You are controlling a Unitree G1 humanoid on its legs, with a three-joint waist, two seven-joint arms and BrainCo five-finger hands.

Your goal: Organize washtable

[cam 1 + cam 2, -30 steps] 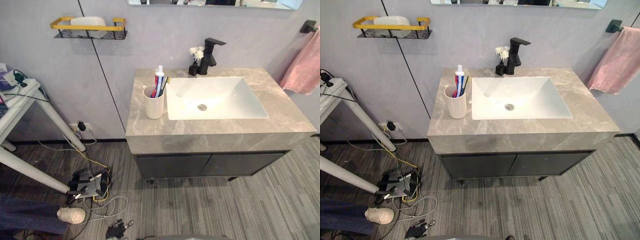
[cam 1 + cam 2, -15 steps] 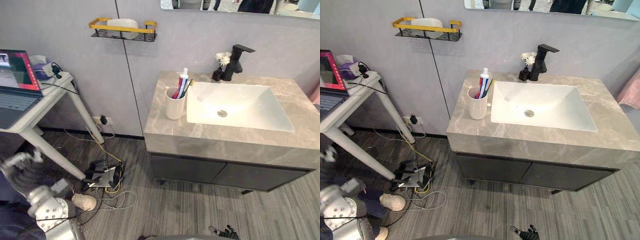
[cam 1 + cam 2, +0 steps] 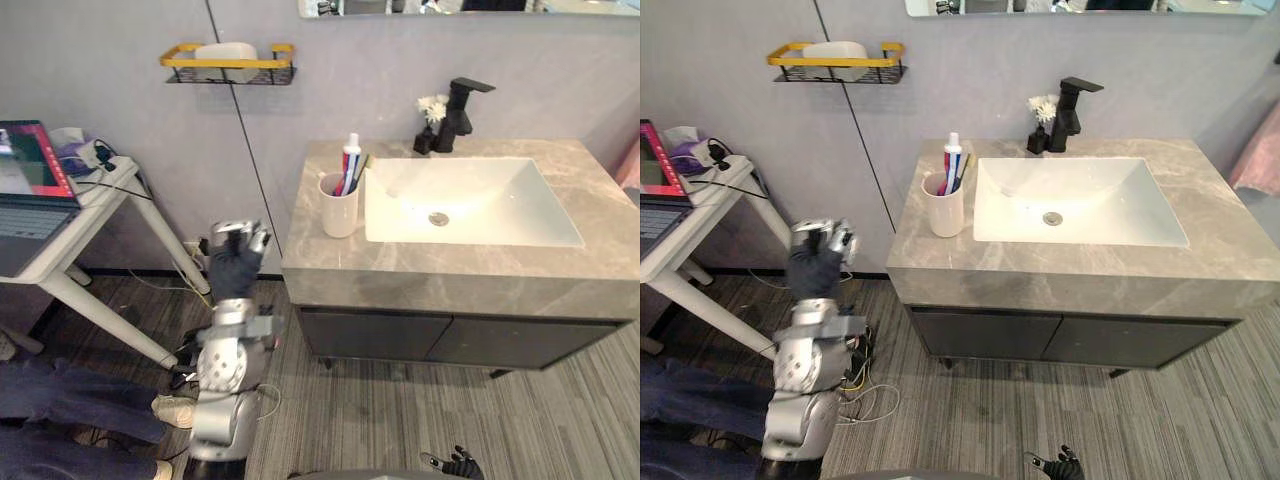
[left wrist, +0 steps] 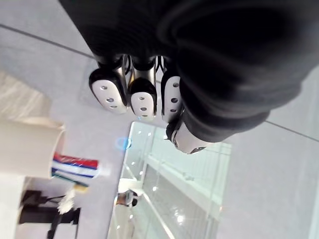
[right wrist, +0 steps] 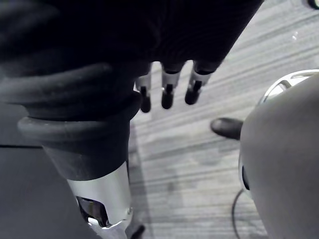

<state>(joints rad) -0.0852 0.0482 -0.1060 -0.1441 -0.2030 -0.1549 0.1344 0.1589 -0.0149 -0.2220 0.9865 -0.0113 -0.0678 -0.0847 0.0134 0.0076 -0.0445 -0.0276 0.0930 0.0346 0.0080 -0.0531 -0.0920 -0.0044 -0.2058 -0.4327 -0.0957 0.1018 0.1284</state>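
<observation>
The grey marble washtable [image 3: 450,268] holds a white basin [image 3: 480,215]. Left of the basin stands a white cup [image 3: 339,206] with a toothpaste tube [image 3: 350,160] and a toothbrush in it. A black tap [image 3: 461,112] and a small vase of white flowers [image 3: 431,108] sit at the back. My left hand [image 3: 237,256] is raised beside the counter's left end, level with the cup and apart from it. Its fingers [image 4: 142,97] are curled into a fist with nothing in them. My right hand [image 3: 1060,466] hangs low over the floor, its fingers [image 5: 167,94] straight.
A yellow wire shelf [image 3: 228,60] with a white dish hangs on the wall at upper left. A white side table [image 3: 85,205] with a laptop [image 3: 25,185] stands on the left, with cables and a person's legs [image 3: 60,400] on the floor below. A pink towel [image 3: 632,165] hangs at the right.
The camera has swung about. My left arm has come up from the lower left to stand beside the counter, and its fingers have curled shut.
</observation>
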